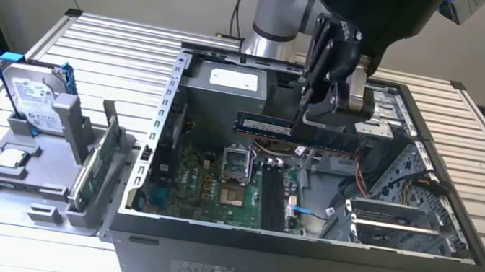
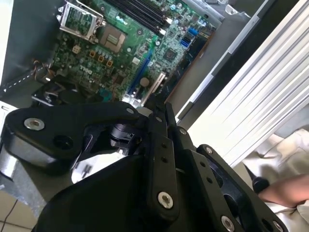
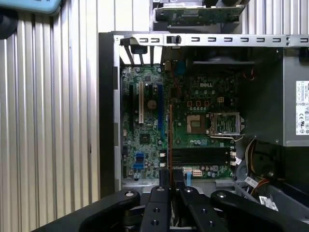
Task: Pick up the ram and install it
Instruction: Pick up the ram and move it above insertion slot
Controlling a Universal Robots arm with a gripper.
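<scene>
- Table (image 1: 93, 32): ribbed aluminium slats; its edges are cut off in the exterior view.
- Computer case (image 1: 299, 269): black steel tower lying on its side with the side panel off. The front-wall sticker's print is too small for you to read.
- Arm (image 1: 283, 4): grey tube with a blue joint cap; the upper part is cut off.
- Motherboard (image 1: 205, 188): green, on the case floor.
- Power supply (image 1: 232, 79): grey metal box with a white label, partly hidden behind the ram.
- Holder (image 1: 8, 197): grey plastic fixture at the exterior view's left.
- Hard drive (image 1: 34, 99): upright in the holder, in a blue bracket.
- Expansion card (image 1: 97, 164): green, edge-on in the holder.
- Gripper (image 1: 306, 123): black linkage; jaws pinch the ram on its flat faces.
- Ram (image 1: 269, 125): dark stick, level, held in the air above the motherboard, apart from the memory slots (image 3: 200, 155).
- Processor socket (image 3: 198, 124): square, with its metal frame beside it.
- Processor chip (image 1: 12, 158): silver square on the holder.
</scene>
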